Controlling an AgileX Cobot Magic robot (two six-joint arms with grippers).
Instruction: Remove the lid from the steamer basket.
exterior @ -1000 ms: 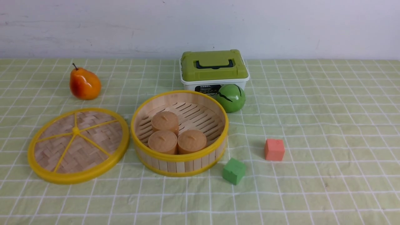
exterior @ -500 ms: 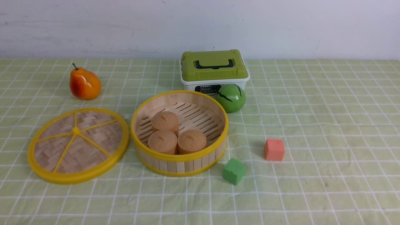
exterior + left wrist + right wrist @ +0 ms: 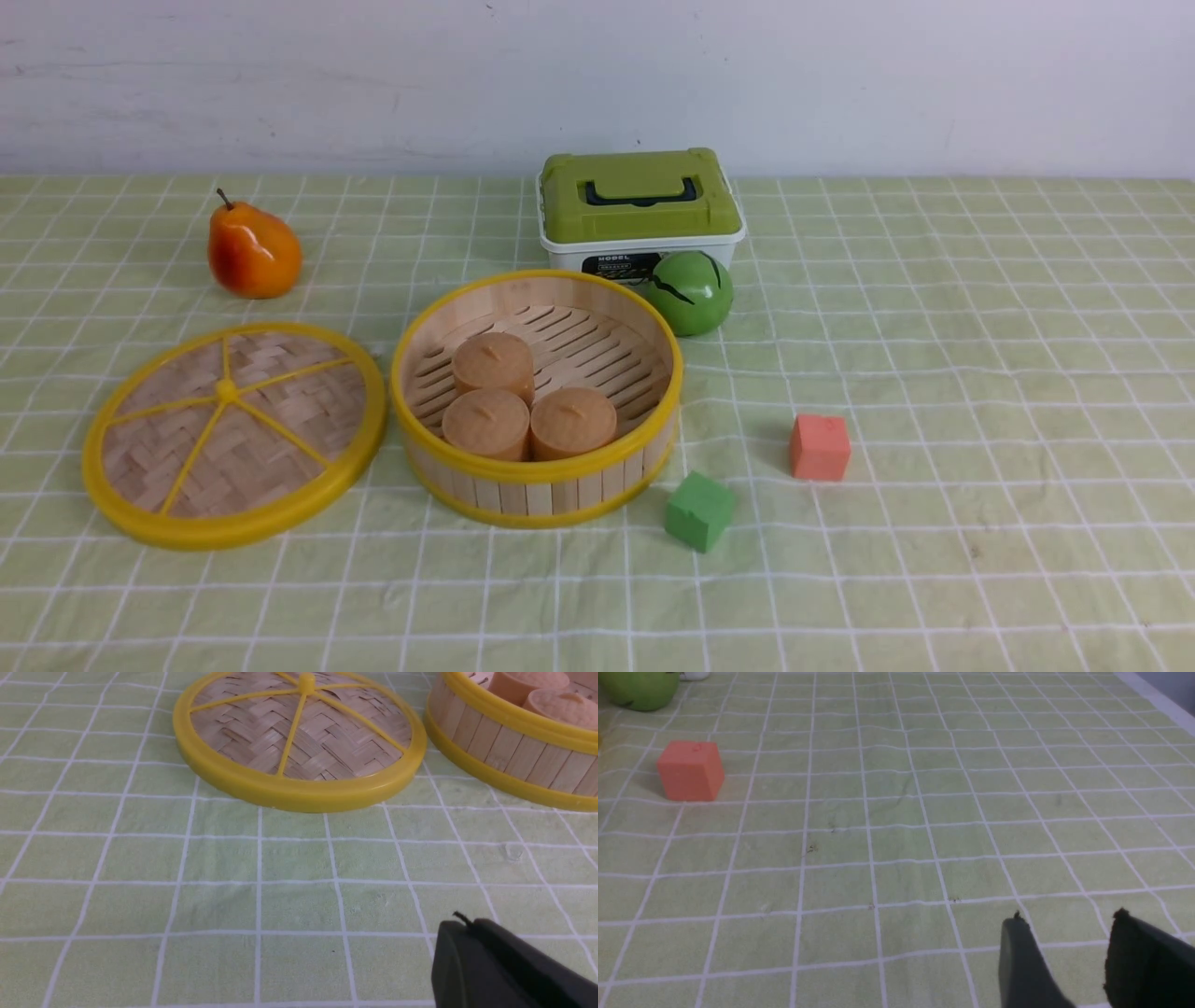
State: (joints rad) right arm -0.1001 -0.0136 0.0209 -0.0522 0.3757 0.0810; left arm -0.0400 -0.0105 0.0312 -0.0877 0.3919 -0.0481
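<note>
Your lid [image 3: 233, 434] already lies flat on the surface just left of the basket [image 3: 537, 401]. It looks light and stiff; grip its thick rim. Right fingers [image 3: 1134, 956] stand slightly apart, empty; left gripper [image 3: 490, 961] closed, empty.

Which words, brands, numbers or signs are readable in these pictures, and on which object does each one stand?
"MODEL": small light letters on the dark label on the front wall of the white box with a green lid.
The line below it on the same label is too small, and partly hidden by the green ball, to read.
No other object shows any text.
</note>
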